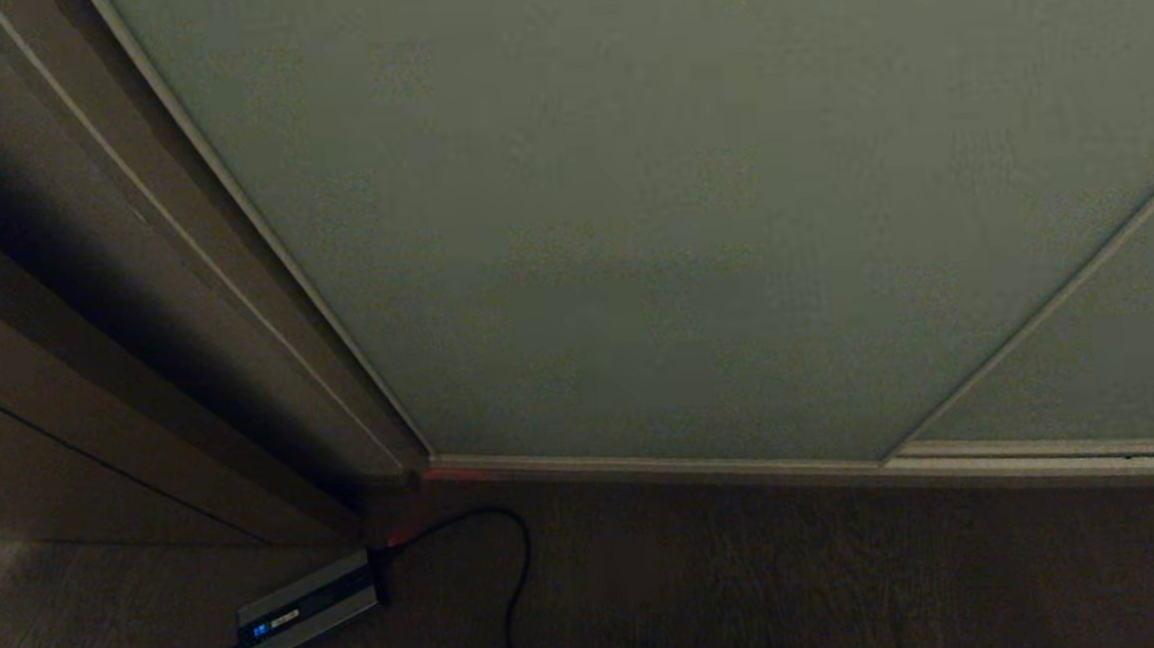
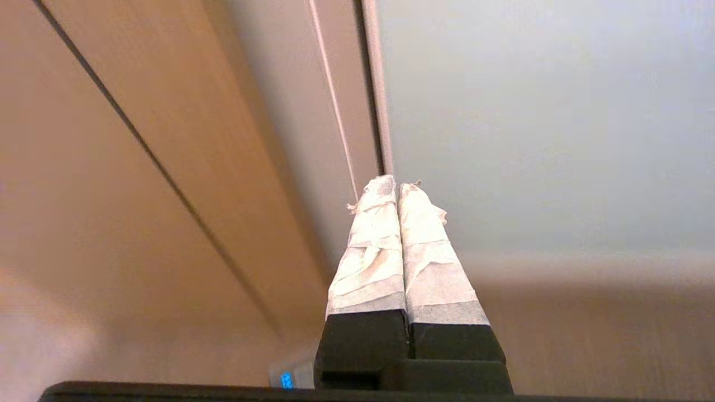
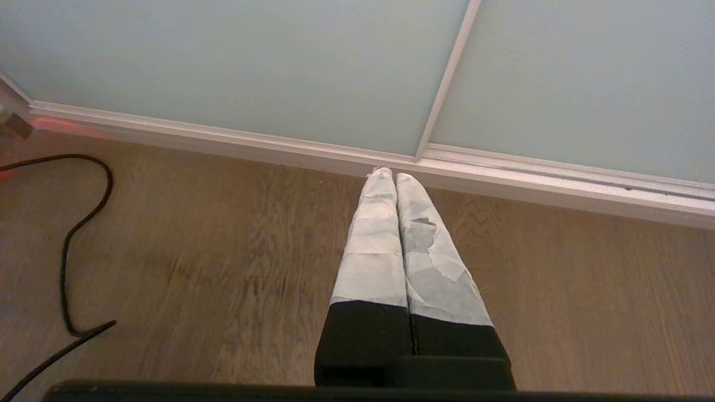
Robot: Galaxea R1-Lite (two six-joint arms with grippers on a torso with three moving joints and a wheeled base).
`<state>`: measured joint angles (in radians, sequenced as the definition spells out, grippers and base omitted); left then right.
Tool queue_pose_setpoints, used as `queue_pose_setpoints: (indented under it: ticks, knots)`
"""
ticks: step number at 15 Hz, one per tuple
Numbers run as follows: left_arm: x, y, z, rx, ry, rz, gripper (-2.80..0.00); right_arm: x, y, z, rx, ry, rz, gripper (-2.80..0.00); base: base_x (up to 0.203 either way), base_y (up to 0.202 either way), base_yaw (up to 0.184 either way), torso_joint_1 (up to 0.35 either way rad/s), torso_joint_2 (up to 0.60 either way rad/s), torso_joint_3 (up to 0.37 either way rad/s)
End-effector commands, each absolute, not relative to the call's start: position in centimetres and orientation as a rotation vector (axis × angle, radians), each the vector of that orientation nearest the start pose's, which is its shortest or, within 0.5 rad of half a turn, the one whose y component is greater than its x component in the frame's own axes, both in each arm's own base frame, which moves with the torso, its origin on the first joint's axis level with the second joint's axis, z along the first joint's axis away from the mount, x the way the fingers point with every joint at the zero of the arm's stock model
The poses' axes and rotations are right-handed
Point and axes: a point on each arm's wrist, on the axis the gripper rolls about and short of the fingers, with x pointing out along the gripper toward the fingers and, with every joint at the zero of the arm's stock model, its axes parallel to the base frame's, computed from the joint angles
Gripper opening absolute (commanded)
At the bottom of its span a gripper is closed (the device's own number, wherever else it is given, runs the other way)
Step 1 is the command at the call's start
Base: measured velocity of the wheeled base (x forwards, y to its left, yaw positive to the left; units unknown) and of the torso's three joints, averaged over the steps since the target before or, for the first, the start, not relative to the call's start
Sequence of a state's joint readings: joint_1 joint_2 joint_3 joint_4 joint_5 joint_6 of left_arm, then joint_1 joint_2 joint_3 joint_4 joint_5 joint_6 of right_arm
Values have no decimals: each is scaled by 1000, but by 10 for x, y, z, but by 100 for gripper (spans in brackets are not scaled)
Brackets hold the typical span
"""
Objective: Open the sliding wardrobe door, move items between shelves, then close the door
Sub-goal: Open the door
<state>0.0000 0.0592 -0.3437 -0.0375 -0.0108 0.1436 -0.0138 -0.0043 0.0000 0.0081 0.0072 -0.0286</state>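
Facing the shut sliding wardrobe door [image 1: 690,207], a stiff, smooth, probably heavy panel, I'd push its upper-left frame edge [image 1: 261,233]; both fingers pairs closed, empty.

The sliding wardrobe door [image 1: 690,207] stands behind the floor [image 1: 754,594], a power box [image 1: 306,609] seemingly lower left.

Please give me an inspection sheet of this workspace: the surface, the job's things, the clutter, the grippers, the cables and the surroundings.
Surface: wood floor, bare in front of the wardrobe.
Job's things: sliding door shut; toys and shelves not in view.
Clutter: small grey box with a blue light, on the floor by the door's left corner.
Grippers: left gripper shut, empty, near the door's left edge; right gripper shut, empty, over the floor.
Cables: black cable loops from the box across the floor.
Surroundings: brown side panel left of the door.
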Motion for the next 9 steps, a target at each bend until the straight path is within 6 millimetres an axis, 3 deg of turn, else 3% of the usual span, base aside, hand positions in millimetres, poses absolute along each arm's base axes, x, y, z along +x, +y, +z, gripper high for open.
queue_pose_setpoints:
  ticks: [1, 5, 9]
  knots:
    - [-68, 0, 231, 155, -437, 57, -280, -23, 0, 74, -29, 11, -6, -280, 0, 0, 0, 0, 0, 0]
    - [-26, -2, 313, 123, -563, 251, -280, -23, 0, 74, -29, 11, -6, -280, 0, 0, 0, 0, 0, 0]
    - [45, 13, 342, 102, -567, 325, -280, -23, 0, 74, -29, 11, -6, -280, 0, 0, 0, 0, 0, 0]
